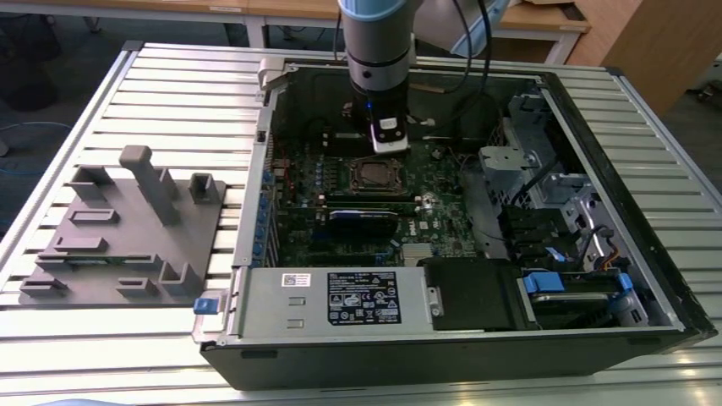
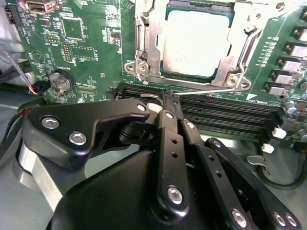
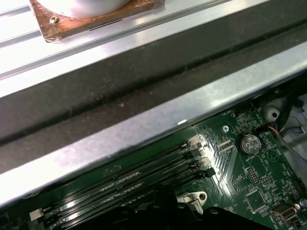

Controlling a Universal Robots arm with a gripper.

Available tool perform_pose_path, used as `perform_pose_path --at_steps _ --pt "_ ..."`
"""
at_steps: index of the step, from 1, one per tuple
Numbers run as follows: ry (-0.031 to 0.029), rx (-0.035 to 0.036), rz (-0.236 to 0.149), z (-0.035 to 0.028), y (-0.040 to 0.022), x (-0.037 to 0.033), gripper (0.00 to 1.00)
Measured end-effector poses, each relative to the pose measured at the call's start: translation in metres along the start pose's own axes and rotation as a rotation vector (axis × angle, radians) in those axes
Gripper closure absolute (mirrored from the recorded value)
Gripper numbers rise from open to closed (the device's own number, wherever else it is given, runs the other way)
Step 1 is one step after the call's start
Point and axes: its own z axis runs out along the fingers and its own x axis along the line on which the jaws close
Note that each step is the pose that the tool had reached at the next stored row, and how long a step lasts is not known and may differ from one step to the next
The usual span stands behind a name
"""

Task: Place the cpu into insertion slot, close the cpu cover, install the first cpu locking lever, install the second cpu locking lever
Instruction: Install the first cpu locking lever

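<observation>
Cpu [image 2: 194, 43] under cpu cover [image 2: 144, 40], memory slots [image 2: 230, 114] alongside, gripper [image 2: 169, 96] closed at locking lever [image 2: 206, 90].

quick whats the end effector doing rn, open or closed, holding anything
End effector: closed, tips at the cpu locking lever; whether it grips the lever cannot be told.

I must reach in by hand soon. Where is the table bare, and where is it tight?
In the exterior view, bare slats of the table lie above the grey fixture and along the strip below the computer case. Inside the case it is crowded, most around the gripper by the cpu.
</observation>
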Motion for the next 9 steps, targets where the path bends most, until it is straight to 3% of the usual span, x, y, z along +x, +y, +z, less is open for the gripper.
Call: perform_pose_path --at_steps 3,9 --pt "-0.0045 -0.002 -0.001 0.0004 -0.0001 0.0001 0.9" --pt "-0.0077 -0.0039 -0.002 0.0011 0.0004 0.001 0.9"
